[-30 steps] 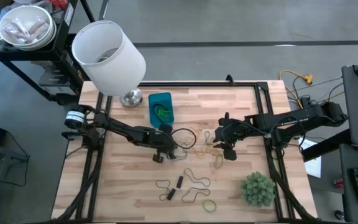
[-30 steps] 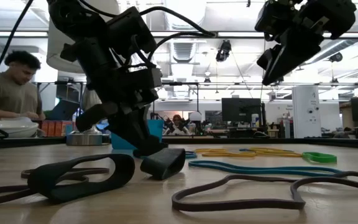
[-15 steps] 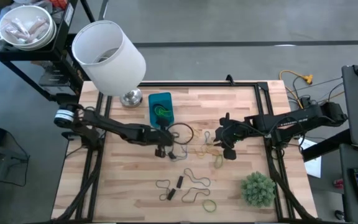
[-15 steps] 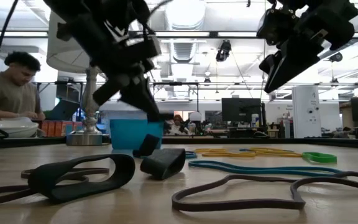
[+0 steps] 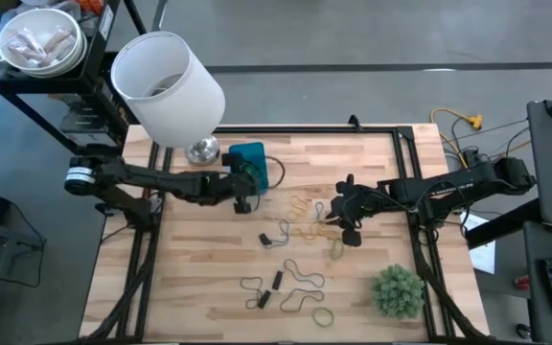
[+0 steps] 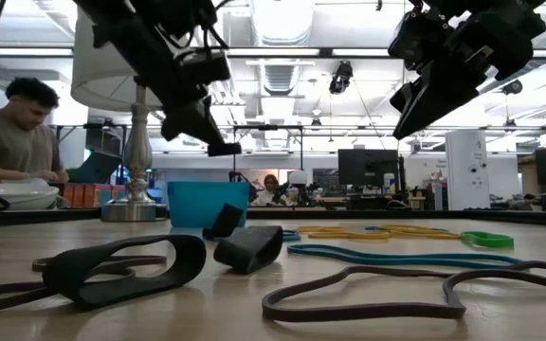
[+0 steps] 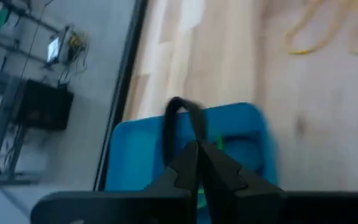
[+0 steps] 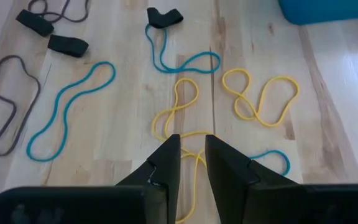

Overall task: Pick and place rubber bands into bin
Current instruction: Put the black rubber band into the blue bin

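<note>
My left gripper [image 5: 251, 186] [image 7: 197, 145] is shut on a dark rubber band [image 5: 272, 172], just over the small blue bin [image 5: 247, 165] [image 6: 207, 203], which has a green band inside. Several more rubber bands lie loose on the table: yellow ones [image 5: 305, 209] [image 8: 261, 93], blue-green ones [image 8: 70, 109] and dark ones [image 5: 300, 278]. My right gripper [image 5: 345, 226] [image 8: 192, 152] hangs above the yellow bands. It is open by a narrow gap and touches nothing. In the low view it [image 6: 415, 104] is high above the table. My left gripper pinches the dark band at one end of its loop [image 7: 191, 134] between its two fingertips. The fingers slant down from the table's left side. The rest of the loop [image 7: 174, 109] sticks out past the tips over the bin, lifted clear of the table.
A white lamp shade [image 5: 166, 84] on a metal base [image 5: 202, 150] stands at the far left, close to the left of the bin. A bushy green plant [image 5: 398, 290] sits at the near right. A person [image 6: 12, 133] sits beyond the table in the low view.
My left gripper has risen from the table's middle and gone toward the far left, to the bin, tipping up as it went. The dark band, which lay on the table beside it, has been lifted clear and carried along. My right arm has kept still.
</note>
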Controlling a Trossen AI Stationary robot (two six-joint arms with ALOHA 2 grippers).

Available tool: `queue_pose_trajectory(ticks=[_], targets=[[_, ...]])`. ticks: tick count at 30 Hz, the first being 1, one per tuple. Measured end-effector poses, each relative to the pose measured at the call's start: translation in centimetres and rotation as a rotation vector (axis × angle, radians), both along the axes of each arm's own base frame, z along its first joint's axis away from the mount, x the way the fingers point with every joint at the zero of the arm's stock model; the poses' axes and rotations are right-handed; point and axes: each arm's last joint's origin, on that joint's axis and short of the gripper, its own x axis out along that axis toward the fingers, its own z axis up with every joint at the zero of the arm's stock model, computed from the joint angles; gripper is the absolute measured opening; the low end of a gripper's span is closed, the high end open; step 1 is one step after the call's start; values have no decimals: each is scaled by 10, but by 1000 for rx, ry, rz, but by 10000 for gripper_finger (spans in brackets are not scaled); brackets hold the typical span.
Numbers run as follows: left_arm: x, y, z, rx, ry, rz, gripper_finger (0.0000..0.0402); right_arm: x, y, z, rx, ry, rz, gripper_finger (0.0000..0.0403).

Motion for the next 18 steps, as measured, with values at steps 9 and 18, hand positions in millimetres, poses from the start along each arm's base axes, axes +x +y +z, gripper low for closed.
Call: queue_pose_trajectory(ticks=[9,18], targets=[[0,31,-15,-22,41,121,0,0,0,0,3,-7,-3,68],[2,35,-23,-27,66,135,44,2,0,1,-10,-43,14,75]])
